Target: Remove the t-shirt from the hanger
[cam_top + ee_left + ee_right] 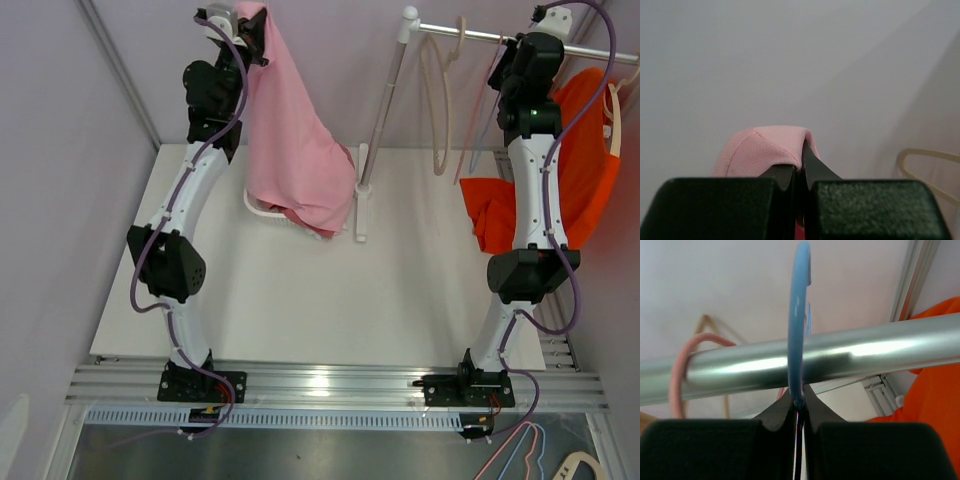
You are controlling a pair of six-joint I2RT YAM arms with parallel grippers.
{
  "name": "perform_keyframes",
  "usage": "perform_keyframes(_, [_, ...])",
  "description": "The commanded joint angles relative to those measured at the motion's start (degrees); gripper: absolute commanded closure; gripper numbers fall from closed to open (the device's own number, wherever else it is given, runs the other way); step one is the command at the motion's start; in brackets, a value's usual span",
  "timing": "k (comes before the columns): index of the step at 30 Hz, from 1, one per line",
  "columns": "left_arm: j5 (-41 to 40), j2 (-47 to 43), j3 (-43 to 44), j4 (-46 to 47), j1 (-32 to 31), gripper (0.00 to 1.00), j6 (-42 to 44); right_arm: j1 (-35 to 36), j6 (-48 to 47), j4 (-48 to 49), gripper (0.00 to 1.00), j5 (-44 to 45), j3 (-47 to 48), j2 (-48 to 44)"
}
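Note:
My left gripper (252,30) is raised high at the back left and shut on a fold of a pink t-shirt (295,140), which hangs down from it to the table. In the left wrist view the pink cloth (765,147) is pinched between the closed jaws of the gripper (801,155). My right gripper (522,48) is up at the metal rail (480,37). In the right wrist view it (799,401) is shut on the stem of a blue hanger hook (797,315) that loops over the rail (865,352).
An orange t-shirt (580,160) hangs at the right end of the rail. A beige hanger hangs near the white rack post (385,110). A white object (258,208) lies under the pink shirt's lower end. Loose hangers (540,455) lie below the front rail.

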Motion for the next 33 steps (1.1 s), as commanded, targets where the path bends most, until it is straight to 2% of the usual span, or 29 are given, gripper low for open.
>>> perform_keyframes(1, [2.2,0.3,-1.5,0.0,0.3,0.99,-4.6,-0.4,-1.4,0.2,0.86,0.8,-0.8,-0.1])
perform_keyframes(2, [2.6,-0.2,-5.6,0.6,0.3,0.99,-6.1,-0.7,-1.5,0.3,0.82,0.8,-1.4,-0.3])
perform_keyframes(3, [3.1,-0.7,-7.2,1.0,0.2,0.99,-6.5,-0.9,-1.5,0.4,0.74,0.7,-1.9,-1.0])
perform_keyframes(7, [-3.3,-4.4,-15.4,-1.3,-3.4,0.99,-4.6,-1.6,-1.9,-1.6,0.46,0.8,-2.6,-3.4])
perform_keyframes(8, [-4.3,-5.3,-18.3,-1.2,-4.0,0.99,-4.1,-1.7,-2.1,-2.0,0.26,1.7,-2.9,-4.2])
perform_keyframes(10, [-9.9,-6.9,-21.6,-2.0,-5.6,0.99,-6.0,-2.3,-2.1,-3.8,0.15,3.4,-2.9,-6.6])
perform_keyframes(12, [-11.2,-8.5,-23.6,-6.5,-5.8,0.99,-8.6,-3.1,-1.0,-6.9,0.04,5.1,-3.1,-8.5])
perform_keyframes(15, [-14.7,-8.9,-24.9,-13.3,-6.0,0.99,-15.3,-4.3,0.8,-9.1,0.01,6.1,-6.3,-15.4])
perform_keyframes(18, [-16.0,-7.3,-24.8,-19.5,-6.0,0.99,-17.8,-5.3,1.1,-9.0,0.00,6.1,-11.5,-19.9])
perform_keyframes(23, [-20.5,-1.8,-20.9,-31.9,-5.8,0.99,-23.2,-8.9,1.3,-13.7,0.01,9.1,-10.2,-23.6])
perform_keyframes(28, [-10.7,6.1,-16.3,-37.0,-4.8,0.99,-26.8,-14.0,2.1,-26.4,0.01,8.7,2.6,-18.1])
perform_keyframes(33, [-0.3,13.9,-7.8,-45.7,-3.4,0.99,-30.9,-18.1,0.6,-28.9,0.05,5.4,3.8,-15.3])
